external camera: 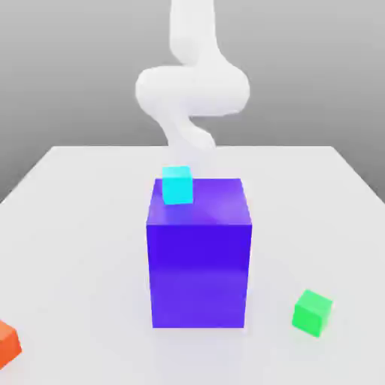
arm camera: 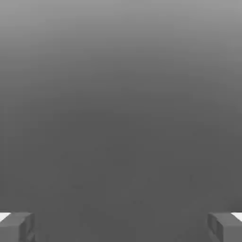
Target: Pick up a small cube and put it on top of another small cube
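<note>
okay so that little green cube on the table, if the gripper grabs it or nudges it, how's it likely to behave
The green cube looks solid and flat-sided, so it will probably stay stiff and slide rather than roll when nudged. Its matte faces should likely grip well. Being so small beside the blue block, it is probably light.

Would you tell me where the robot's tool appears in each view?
Exterior view: the tool is out of view; the white robot arm's lower end is behind the big blue-violet block.
Hand view: the open tool, its two grey fingertips set wide apart at the picture's edge.
Shared landmark: the plain grey backdrop.
</note>
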`<state>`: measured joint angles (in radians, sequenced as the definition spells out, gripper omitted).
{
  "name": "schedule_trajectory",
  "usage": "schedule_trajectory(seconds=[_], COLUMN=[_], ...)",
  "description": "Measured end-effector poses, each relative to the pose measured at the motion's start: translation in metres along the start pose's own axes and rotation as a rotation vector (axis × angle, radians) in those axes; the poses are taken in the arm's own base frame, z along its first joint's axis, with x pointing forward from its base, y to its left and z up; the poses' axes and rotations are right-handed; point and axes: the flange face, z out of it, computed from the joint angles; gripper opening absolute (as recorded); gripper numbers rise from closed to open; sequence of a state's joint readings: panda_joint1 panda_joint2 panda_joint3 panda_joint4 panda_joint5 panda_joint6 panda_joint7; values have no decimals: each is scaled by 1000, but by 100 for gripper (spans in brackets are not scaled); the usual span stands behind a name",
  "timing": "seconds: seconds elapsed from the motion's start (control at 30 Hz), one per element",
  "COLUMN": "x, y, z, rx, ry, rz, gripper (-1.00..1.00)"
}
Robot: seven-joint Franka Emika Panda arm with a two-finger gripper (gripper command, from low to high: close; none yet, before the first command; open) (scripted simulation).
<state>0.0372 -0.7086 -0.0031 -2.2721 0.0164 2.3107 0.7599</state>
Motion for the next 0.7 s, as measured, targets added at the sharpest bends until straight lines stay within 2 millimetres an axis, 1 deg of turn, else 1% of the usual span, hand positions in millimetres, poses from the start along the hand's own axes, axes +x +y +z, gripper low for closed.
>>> schedule_trajectory(seconds=[0.1, 0.2, 0.37, 0.47, 0.53, 0.63, 0.7], x=[-5, -15, -44, -69, -90, -128, -154], y=[-20, -39, -67, -82, -90, -104, -109], z=[45, 89, 163, 208, 237, 279, 307], rx=[-14, -29, -56, -74, -86, -101, -114], ry=[-78, -150, -265, -331, -374, -439, -479], rz=[-67, -133, -247, -317, -366, -449, -501], gripper=[0, 0, 0, 0, 0, 0, 0])
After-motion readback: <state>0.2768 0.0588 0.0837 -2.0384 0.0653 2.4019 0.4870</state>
